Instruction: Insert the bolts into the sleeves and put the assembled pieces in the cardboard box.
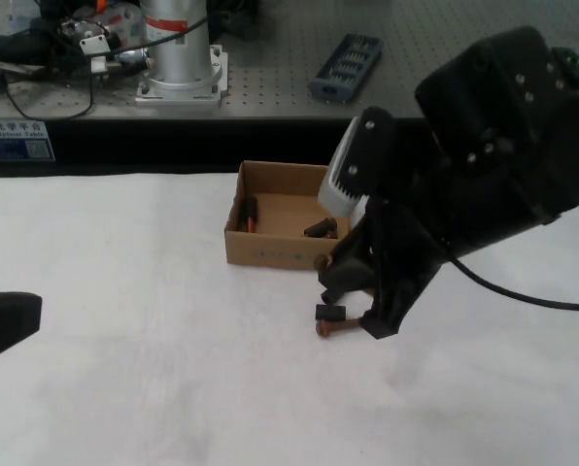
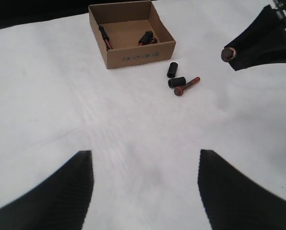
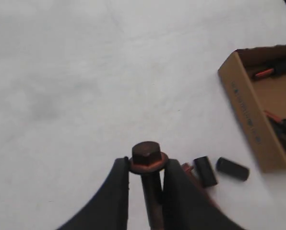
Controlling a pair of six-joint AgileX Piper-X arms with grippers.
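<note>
Held bolt point(image 3: 147, 154): it sits upright between the right gripper's fingers, hex head and washer proud of the tips. The shank runs back between the fingers, so its far end is hidden from me.
Right gripper point(image 3: 148, 178): the jaws are narrow and clamped on that bolt. It hangs over the cloth just beside the loose parts, near the box front, which I read as carrying the bolt to a sleeve.
Sleeves point(image 2: 177, 82): two black ones lie on their sides in front of the box. The second sleeve point(image 2: 172, 70) is the closer to the box wall, and I cannot tell whether the two touch.
Loose bolt point(image 2: 187, 86): this one lies flat on the cloth with its head just beside the first sleeve. It is the partner for whichever sleeve I leave.
Box point(image 2: 133, 56): open-topped, it already holds two assembled pieces, one by each side wall. I judge the job about half done.
Left gripper point(image 2: 144, 153): the jaws are wide and empty, held back over bare cloth well apart from the parts. I take it as waiting to pick up a sleeve for mating.
Next: my left needs a firm grip on a sleeve, bore facing the bolt.
Risk: a sleeve on its side may roll when nudged, and with so little shank showing I may need a regrip.
Cloth point(image 2: 61, 105): white and soft.
</note>
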